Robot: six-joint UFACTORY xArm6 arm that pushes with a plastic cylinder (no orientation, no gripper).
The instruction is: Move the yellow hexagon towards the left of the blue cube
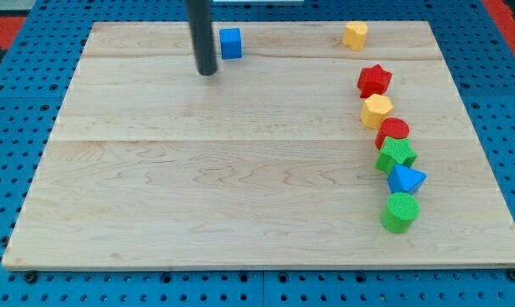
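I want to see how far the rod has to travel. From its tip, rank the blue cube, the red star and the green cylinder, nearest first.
From my tip in the camera view:
1. Blue cube: just to the tip's right, near the board's top edge.
2. Red star: far off on the view's right, heading the column of blocks.
3. Green cylinder: at that column's bottom end, lower right.

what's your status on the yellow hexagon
My tip just left of blue cube. Yellow hexagon far right, untouched, in block column under red star.

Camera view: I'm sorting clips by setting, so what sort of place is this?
Probably a robotics lab bench: a wooden board on blue pegboard, small coloured blocks like the blue cube, my tip just left of it.
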